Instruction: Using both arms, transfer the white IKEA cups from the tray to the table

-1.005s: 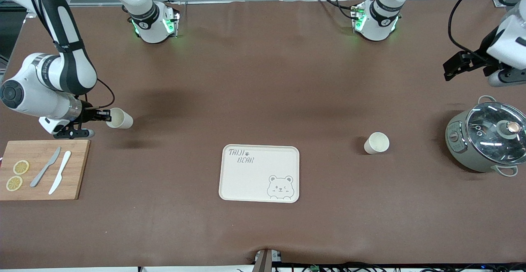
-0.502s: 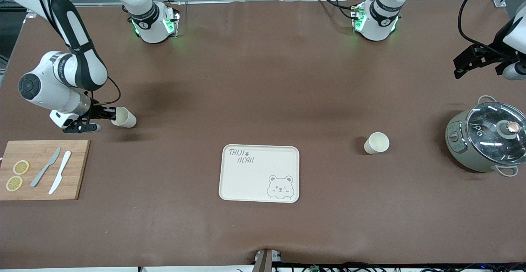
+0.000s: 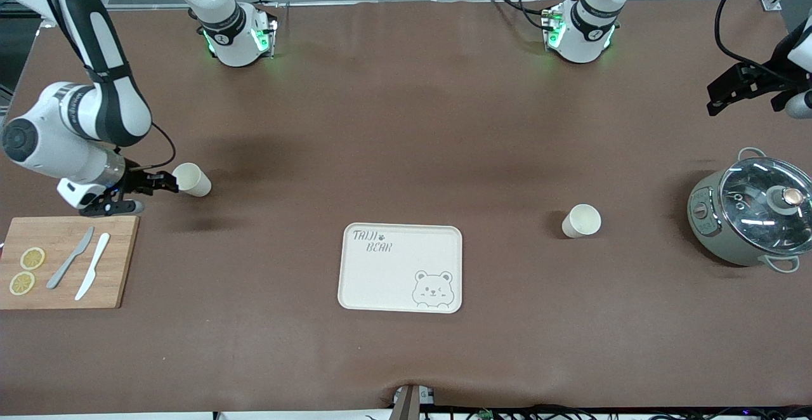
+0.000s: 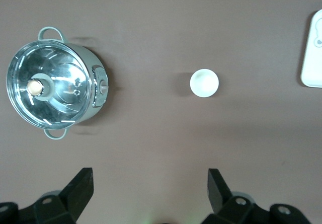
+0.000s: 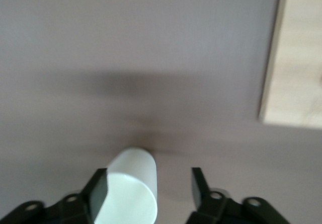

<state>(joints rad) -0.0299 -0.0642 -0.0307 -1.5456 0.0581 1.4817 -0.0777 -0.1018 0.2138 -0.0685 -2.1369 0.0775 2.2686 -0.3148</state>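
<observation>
Right gripper [image 3: 166,182], fingers spread wide, sits at one small off-white tapered cup [image 3: 192,179], gripping nothing, just above the wooden cutting board [image 3: 120,261]. Left gripper [image 3: 729,93] hangs open and empty over bare table. The second off-white cup [image 3: 582,221] stands upright between the cream bear tray [image 3: 380,280] and grey glass-lidded pot [image 3: 748,217].

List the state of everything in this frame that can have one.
Right pincer: open, straddling one cup.
Cup at right pincer: upright, not clamped.
Other cup: upright, empty, standing alone.
Left pincer: open, up in the air, waiting.
Tray: lying flat.
Pot: lid on.
Cutting board: carries two knives, two lemon slices.
</observation>
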